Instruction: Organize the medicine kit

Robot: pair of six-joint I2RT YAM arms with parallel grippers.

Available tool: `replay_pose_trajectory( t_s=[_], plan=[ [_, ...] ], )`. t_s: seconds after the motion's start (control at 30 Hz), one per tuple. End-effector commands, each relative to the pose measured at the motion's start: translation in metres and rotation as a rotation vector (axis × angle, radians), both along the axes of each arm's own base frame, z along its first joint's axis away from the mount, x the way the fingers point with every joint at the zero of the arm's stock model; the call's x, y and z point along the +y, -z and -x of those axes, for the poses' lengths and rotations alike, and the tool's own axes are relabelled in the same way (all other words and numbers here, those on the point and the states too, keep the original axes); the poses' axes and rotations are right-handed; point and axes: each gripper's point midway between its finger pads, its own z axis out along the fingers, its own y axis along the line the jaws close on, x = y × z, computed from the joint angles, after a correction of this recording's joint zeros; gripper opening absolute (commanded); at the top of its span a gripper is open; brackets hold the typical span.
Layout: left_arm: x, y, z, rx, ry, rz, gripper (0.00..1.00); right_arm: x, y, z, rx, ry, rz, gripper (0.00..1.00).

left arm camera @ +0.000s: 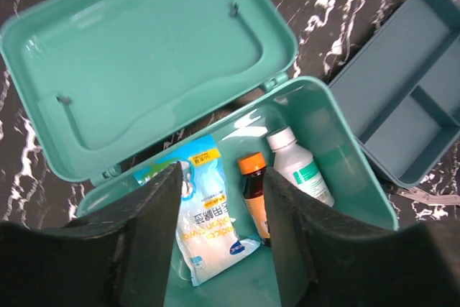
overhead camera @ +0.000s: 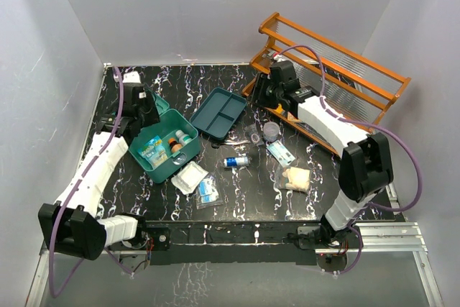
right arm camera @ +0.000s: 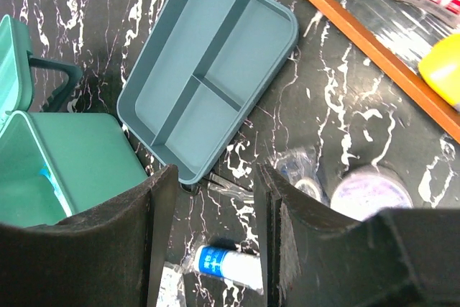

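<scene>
Here's the medicine kit [overhead camera: 167, 154], left of centre in the top view on the dark marbled table [overhead camera: 244, 203]. Its lid [left arm camera: 144, 70] lies wide open, filling the upper left of the left wrist view. The left gripper [left arm camera: 221, 177] hangs tilted over the open box, fingers spread, nothing between them. Through the gap you look down on a white-and-blue sachet [left arm camera: 208, 228], an orange-capped bottle [left arm camera: 253, 195] and a white bottle [left arm camera: 296, 170] on the box floor. So three things are in, and plenty isn't: the insert tray [overhead camera: 219, 113] lies out on the table just right of the kit. A blue tube [overhead camera: 236, 162], a tape roll [overhead camera: 271, 131] and some packets [overhead camera: 190, 176] are scattered across the lower middle.

Over to the right gripper [right arm camera: 215, 174]: fingers apart too, empty, hovering by the tray's upper right corner. The blue tube is at the bottom of its view and the orange rack [right arm camera: 359, 34] cuts across the upper right. Now the relation that matters, I'd say: from this gripper the kit lies off to the left, and in the top view the tray sits between them. The tray's long axis runs lower left to upper right, the same slant as the box. The loose items sit nearer the right arm, while the box mouth is right under the left. My guess: loose pieces go in first, the tray on top after
</scene>
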Motion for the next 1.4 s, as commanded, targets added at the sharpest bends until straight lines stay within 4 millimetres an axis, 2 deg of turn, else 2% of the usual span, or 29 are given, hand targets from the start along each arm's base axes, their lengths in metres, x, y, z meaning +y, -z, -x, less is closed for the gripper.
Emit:
replay_pose_trajectory(
  t_s=[0.0, 0.13, 0.3, 0.4, 0.5, 0.6, 0.73, 0.83, 1.0, 1.17, 1.33, 1.37],
  plan=[
    [0.005, -0.058, -0.009, -0.119, 0.054, -0.069, 0.51, -0.022, -0.032, 0.005, -0.071, 0.132, -0.008, 0.45],
    [-0.003, -0.108, -0.025, -0.250, 0.117, -0.073, 0.58, -0.037, -0.019, 0.021, -0.013, 0.192, 0.027, 0.45],
    [-0.042, -0.152, -0.034, -0.432, 0.351, -0.013, 0.58, -0.049, -0.005, 0.047, 0.023, 0.206, 0.038, 0.46],
    [-0.053, -0.174, -0.038, -0.514, 0.397, 0.014, 0.61, -0.063, 0.005, 0.061, 0.042, 0.250, 0.069, 0.47],
    [-0.070, -0.187, -0.039, -0.550, 0.476, 0.064, 0.65, -0.079, 0.015, 0.074, 0.062, 0.287, 0.115, 0.48],
    [-0.086, -0.193, -0.041, -0.559, 0.544, 0.116, 0.67, -0.105, 0.024, 0.090, 0.100, 0.391, 0.184, 0.50],
    [-0.102, -0.202, -0.042, -0.567, 0.608, 0.179, 0.71, -0.154, 0.040, 0.121, 0.168, 0.601, 0.316, 0.65],
    [-0.102, -0.207, -0.045, -0.576, 0.595, 0.192, 0.73, -0.170, 0.044, 0.136, 0.190, 0.672, 0.346, 0.68],
    [-0.092, -0.203, -0.050, -0.573, 0.543, 0.157, 0.87, -0.194, 0.058, 0.158, 0.254, 0.784, 0.398, 0.74],
    [-0.097, -0.198, -0.055, -0.561, 0.551, 0.184, 0.98, -0.200, 0.086, 0.171, 0.346, 0.777, 0.400, 0.76],
    [-0.108, -0.193, -0.058, -0.547, 0.584, 0.239, 0.99, -0.192, 0.102, 0.173, 0.390, 0.694, 0.343, 0.78],
    [-0.110, -0.193, -0.059, -0.549, 0.590, 0.248, 0.99, -0.185, 0.103, 0.169, 0.380, 0.650, 0.310, 0.80]
  ],
)
